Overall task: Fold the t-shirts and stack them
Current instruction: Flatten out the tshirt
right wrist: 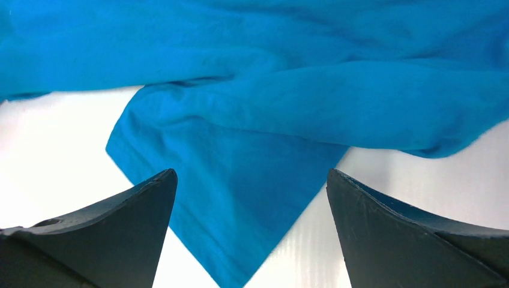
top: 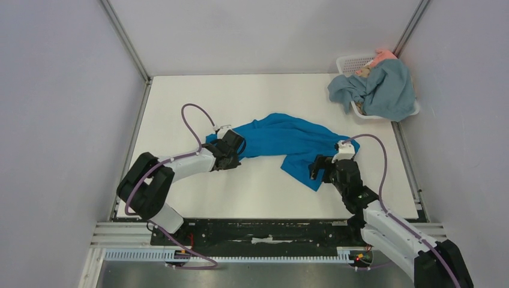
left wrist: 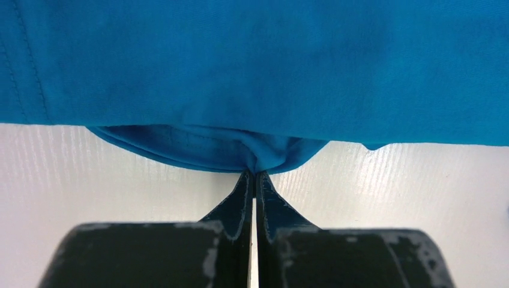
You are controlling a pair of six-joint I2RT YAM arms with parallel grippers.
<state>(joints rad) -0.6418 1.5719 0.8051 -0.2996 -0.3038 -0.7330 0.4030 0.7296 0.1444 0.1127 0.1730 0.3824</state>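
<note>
The cobalt-blue t-shirt lies crumpled across the middle of the white table. My left gripper is at its left end, shut on a hemmed fold of the shirt; the jaws pinch the cloth at their tips. My right gripper is open over the shirt's near right corner, which lies between the two fingertips without touching them. The grey-blue t-shirt hangs over the basket at the back right, with salmon-pink cloth behind it.
The white lattice basket stands in the far right corner by the enclosure wall. Metal frame rails run along the table's sides. Purple cables loop from both arms above the table.
</note>
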